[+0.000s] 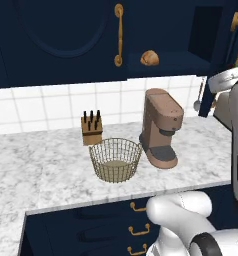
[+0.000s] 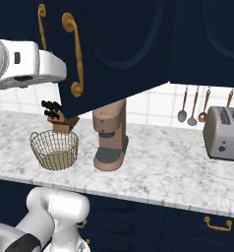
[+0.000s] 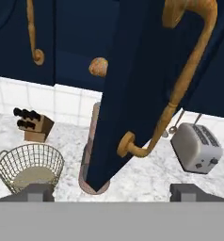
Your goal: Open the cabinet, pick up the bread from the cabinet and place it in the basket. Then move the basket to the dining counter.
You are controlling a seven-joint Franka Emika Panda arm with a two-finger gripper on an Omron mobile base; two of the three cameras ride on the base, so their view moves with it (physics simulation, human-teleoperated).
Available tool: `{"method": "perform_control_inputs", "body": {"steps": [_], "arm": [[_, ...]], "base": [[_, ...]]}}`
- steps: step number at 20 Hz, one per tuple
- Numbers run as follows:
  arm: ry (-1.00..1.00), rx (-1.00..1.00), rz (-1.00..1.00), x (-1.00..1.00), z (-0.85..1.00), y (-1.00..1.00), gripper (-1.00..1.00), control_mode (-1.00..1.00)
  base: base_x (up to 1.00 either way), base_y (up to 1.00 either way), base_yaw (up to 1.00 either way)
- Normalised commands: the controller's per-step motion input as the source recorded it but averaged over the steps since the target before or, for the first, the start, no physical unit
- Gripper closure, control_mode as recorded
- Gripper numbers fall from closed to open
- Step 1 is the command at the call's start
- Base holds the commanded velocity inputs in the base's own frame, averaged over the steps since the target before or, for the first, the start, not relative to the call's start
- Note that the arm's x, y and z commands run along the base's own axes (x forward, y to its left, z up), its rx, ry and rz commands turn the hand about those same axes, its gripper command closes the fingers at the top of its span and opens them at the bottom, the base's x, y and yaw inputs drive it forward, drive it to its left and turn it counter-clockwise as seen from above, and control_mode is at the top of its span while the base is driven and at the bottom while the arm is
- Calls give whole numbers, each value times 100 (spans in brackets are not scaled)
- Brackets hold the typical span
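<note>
Bread [image 1: 149,58] sits on the shelf inside the cabinet [image 1: 66,40], just right of the closed left door's brass handle [image 1: 119,35]; you see it as a small golden-brown lump at the front edge of the opened compartment. In the hand view the same loaf [image 3: 98,66] peeks out from behind the swung-open right door [image 3: 132,94], whose long brass handle [image 3: 175,89] runs across the frame close to the camera. From the right base view that open door [image 2: 114,54] stands out over the bench and covers the upper part of the coffee machine [image 2: 110,138].

Below, on the marble bench [image 1: 46,165], the basket [image 1: 115,159] stands upright near the front edge with nothing in it but its beige bottom. The wooden knife block [image 1: 91,128] stands just behind it to the left, and the brown coffee machine [image 1: 161,128] stands just beside it on the right. A toaster [image 2: 224,133] sits well apart along the bench, with utensils [image 2: 192,106] hanging on the tiled wall next to it.

Your fingers [image 3: 111,190] show as two dark tips at the bottom of the hand view, set wide apart with nothing between them, in front of the open door and touching nothing.
</note>
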Motion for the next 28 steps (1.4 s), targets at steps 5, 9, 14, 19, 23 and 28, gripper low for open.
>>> {"method": "perform_control_inputs", "body": {"steps": [5,9,14,19,23,28], "arm": [[34,-66,-30,45,-39,60,-100,-100],[50,-70,-25,97,-62,44,-100,-100],[59,-55,-31,94,-18,12,-100,-100],[35,-8,-37,54,0,-47,-100,-100],[20,0,-29,0,0,-97,-100,-100],[3,3,-15,-82,0,-100,-100,-100]], "base": [[0,0,0],[0,0,0],[0,0,0],[0,0,0],[0,0,0],[0,0,0]]}}
